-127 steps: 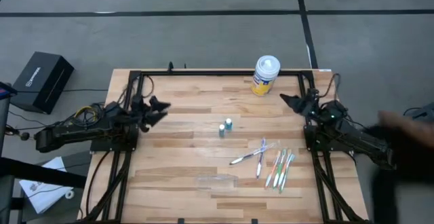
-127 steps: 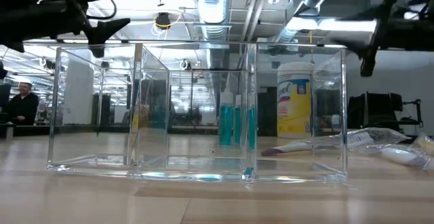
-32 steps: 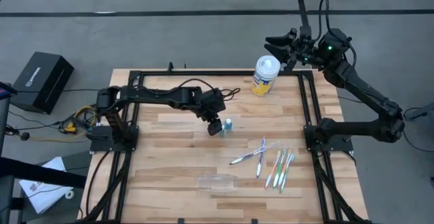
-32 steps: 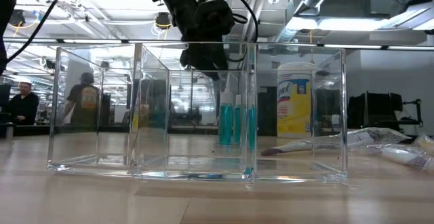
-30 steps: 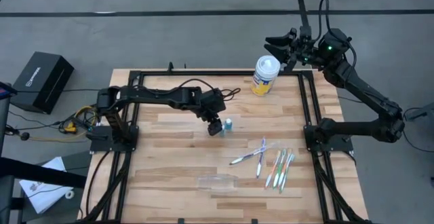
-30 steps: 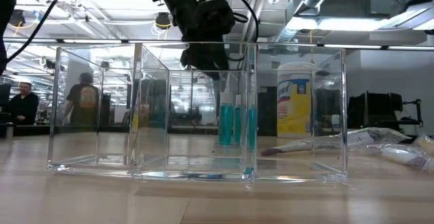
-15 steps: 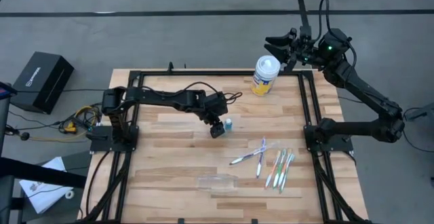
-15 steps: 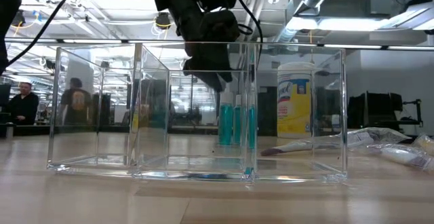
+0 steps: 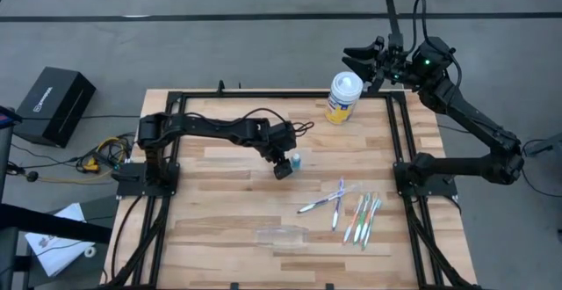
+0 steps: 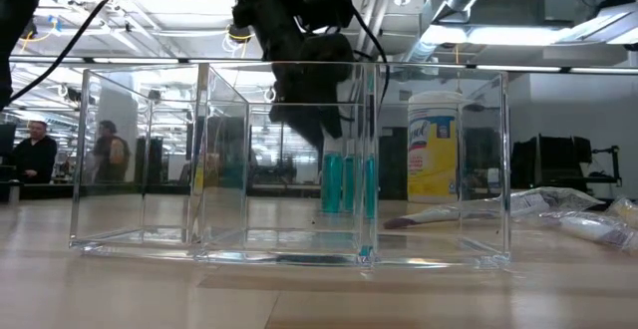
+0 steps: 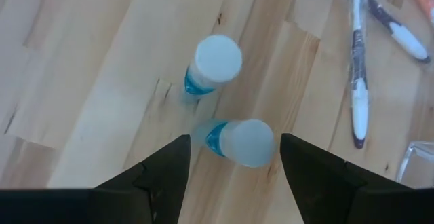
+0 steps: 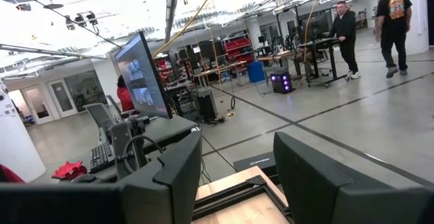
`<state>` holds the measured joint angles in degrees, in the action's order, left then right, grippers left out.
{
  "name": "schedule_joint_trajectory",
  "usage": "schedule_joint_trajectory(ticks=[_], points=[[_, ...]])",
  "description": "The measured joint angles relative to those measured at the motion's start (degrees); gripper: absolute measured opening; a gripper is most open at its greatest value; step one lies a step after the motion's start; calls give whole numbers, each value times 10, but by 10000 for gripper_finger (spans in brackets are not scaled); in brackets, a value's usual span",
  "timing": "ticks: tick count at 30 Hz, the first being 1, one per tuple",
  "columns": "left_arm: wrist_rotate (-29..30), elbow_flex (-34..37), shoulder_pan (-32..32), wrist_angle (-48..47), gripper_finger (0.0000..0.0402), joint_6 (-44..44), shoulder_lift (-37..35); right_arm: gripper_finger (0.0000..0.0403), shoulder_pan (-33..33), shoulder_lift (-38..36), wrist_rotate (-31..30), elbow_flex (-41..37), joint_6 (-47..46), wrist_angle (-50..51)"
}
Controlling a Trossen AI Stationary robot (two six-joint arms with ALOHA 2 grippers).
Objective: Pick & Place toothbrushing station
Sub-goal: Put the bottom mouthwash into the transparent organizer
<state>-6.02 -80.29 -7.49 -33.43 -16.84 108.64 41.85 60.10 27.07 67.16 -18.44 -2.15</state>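
Observation:
Two small teal-and-white tubes (image 9: 294, 161) stand upright on their ends on the table's middle, close together. My left gripper (image 9: 283, 169) is open just above them, pointing down. In the left wrist view one tube (image 11: 245, 142) stands between my open fingers (image 11: 166, 173) untouched, and the other tube (image 11: 215, 60) stands just beyond. Several slim toothbrushes (image 9: 356, 213) lie flat to the right, one in clear plastic wrap (image 9: 332, 198). My right gripper (image 9: 356, 55) is open and empty, raised beyond the table's far edge.
A clear plastic box (image 9: 281, 235) with compartments stands near the table's near edge; it fills the low view (image 10: 289, 160). A white-and-yellow wipes canister (image 9: 344, 97) stands at the far edge. A black case (image 9: 54, 105) lies on the floor to the left.
My left gripper has moved a little toward the table's right edge and down, closer over the two tubes. The tubes and toothbrushes have stayed where they were.

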Motion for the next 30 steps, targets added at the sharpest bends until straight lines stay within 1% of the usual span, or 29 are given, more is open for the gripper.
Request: schedule_joint_trajectory(ticks=[18, 30], points=[[6, 0, -6, 12, 223, 2, 1, 175, 0, 0, 1, 0, 0, 0], [-4, 21, -7, 23, 202, -1, 0, 175, 0, 0, 1, 0, 0, 0]])
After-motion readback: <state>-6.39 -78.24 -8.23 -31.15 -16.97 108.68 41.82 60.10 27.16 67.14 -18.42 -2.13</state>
